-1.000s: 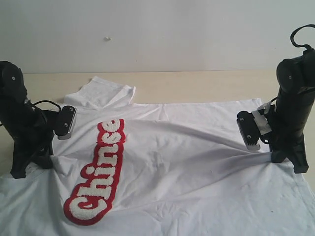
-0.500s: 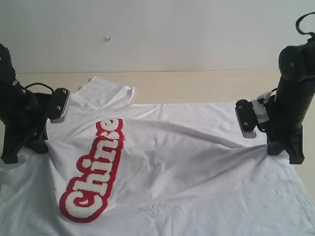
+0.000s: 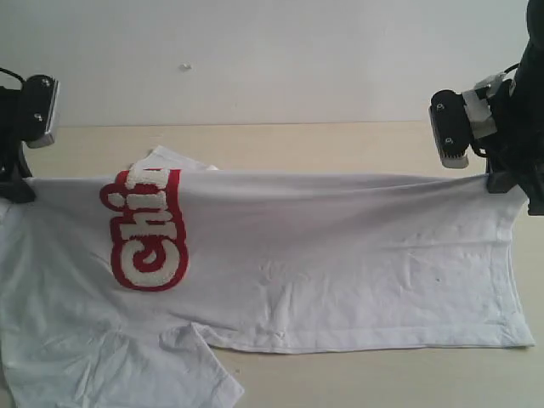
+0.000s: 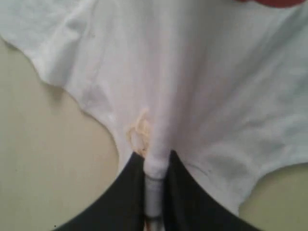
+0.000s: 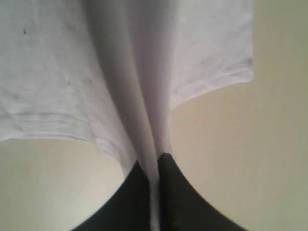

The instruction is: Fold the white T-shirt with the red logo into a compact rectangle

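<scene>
Left hand [image 4: 156,168], right hand [image 5: 154,168] both clamped on white T-shirt [image 3: 340,246], stretched above beige surface [image 3: 340,144]; white wall [image 3: 272,51] behind.

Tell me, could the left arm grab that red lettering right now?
Probably not freely: its end effector is shut on a pinch of the shirt, holding it up. The red lettering hangs close by in plain view, but reaching it would mean letting the shirt go.
</scene>
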You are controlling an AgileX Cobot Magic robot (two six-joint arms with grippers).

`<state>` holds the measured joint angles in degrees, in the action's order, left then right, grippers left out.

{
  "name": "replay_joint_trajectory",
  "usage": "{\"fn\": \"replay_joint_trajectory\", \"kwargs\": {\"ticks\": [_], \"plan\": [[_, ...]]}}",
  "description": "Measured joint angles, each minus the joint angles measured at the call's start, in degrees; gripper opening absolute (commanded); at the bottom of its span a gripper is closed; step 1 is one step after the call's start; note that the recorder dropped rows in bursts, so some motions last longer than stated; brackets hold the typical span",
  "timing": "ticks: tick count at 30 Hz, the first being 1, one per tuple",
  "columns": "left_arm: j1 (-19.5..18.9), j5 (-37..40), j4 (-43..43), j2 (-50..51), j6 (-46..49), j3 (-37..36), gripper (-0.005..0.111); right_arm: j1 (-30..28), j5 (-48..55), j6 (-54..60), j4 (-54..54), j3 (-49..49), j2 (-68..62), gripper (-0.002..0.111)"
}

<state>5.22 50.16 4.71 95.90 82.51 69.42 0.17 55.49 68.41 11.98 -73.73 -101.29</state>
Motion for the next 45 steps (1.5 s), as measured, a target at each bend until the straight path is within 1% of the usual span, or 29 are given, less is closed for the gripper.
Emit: {"fn": "replay_joint_trajectory", "kwargs": {"ticks": [3,7,13,20,27,29,32,36,39,45], "plan": [[-1.9,0.4,1.7,-2.4,0.0,0.0,0.0,0.3,0.6,-1.6,0.6,-1.3,1.6,0.0],[-2.1,0.8,1.9,-4.5,0.0,0.1,0.0,0.4,1.7,-2.1,0.6,-2.5,3.5,0.0],[-2.1,7.0,2.5,-8.9,0.0,4.6,0.0,0.4,2.0,-2.7,0.7,-2.5,6.5,0.0],[-2.3,12.6,2.9,-14.0,-0.8,5.4,0.0,0.4,4.0,-3.7,0.0,-2.5,11.0,0.0],[-2.3,18.9,2.4,-20.3,-3.9,5.4,0.0,0.4,8.5,-3.9,-4.1,-2.5,16.8,0.0],[-2.4,19.5,2.1,-21.8,-4.7,5.4,0.0,0.4,10.4,-3.9,-5.7,-2.5,18.1,0.0],[-2.7,19.9,1.8,-24.5,-8.4,5.4,0.0,0.3,13.4,-3.9,-8.4,-2.5,19.8,0.0],[-2.5,20.0,3.0,-29.5,-11.3,3.6,0.0,0.1,13.9,-3.9,-12.0,-1.8,22.4,0.0],[-0.2,20.0,3.4,-33.2,-12.5,1.0,0.0,0.1,14.2,-3.9,-15.5,0.1,25.0,0.0],[7.3,20.2,2.7,-39.8,-19.6,-4.4,0.0,0.1,14.4,-3.9,-19.8,6.2,31.7,0.0]]}}
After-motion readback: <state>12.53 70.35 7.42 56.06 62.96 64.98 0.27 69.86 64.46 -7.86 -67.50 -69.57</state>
